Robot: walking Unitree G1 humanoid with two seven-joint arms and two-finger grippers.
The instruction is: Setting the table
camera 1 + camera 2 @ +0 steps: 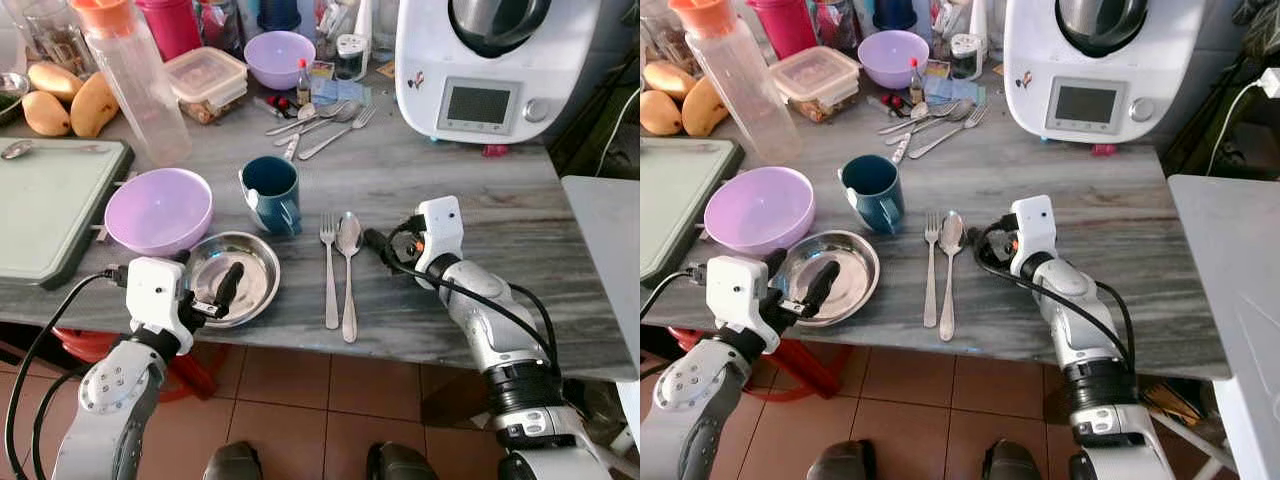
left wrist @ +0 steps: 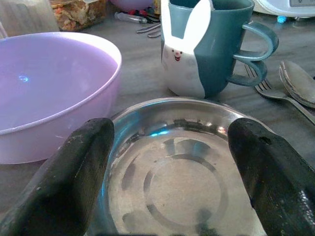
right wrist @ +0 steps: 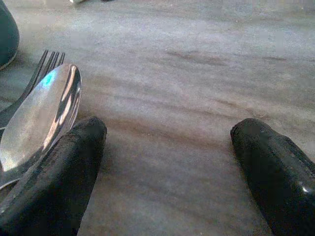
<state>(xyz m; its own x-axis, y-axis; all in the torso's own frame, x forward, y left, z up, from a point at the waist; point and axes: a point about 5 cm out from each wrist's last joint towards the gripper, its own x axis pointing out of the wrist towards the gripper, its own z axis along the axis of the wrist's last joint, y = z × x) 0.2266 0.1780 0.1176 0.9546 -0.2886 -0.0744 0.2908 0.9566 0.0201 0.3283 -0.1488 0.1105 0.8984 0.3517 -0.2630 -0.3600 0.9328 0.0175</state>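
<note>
The left gripper (image 1: 222, 296) hangs closest to the camera, at the near edge of the grey table (image 1: 480, 200). Its fingers (image 2: 74, 182) are spread wide over the steel plate (image 1: 255, 280), one on either side of the plate's hollow, and they hold nothing. Just beyond the left-hand finger sits the purple bowl (image 1: 158, 210), which touches the plate's rim or nearly so. Straight ahead of the fingers, past the far rim of the plate, stands the blue mug (image 1: 272, 193) with a white rabbit on its side and its handle turned toward the cutlery. To the right of the plate the fork (image 1: 329, 265) and the spoon (image 1: 348, 270) lie side by side, handles toward the table edge, with the fork on the left. The right gripper (image 1: 378, 245) rests low on the table just right of the spoon. Its fingers (image 3: 59, 182) are also wide apart and empty, with bare table between them, and the spoon's bowl lies right beside one fingertip. Farther back lie loose cutlery (image 1: 320, 122), a second purple bowl (image 1: 279, 57), a lidded box (image 1: 206, 78), a bottle (image 1: 135, 85) and a white kitchen machine (image 1: 490, 65).
</note>
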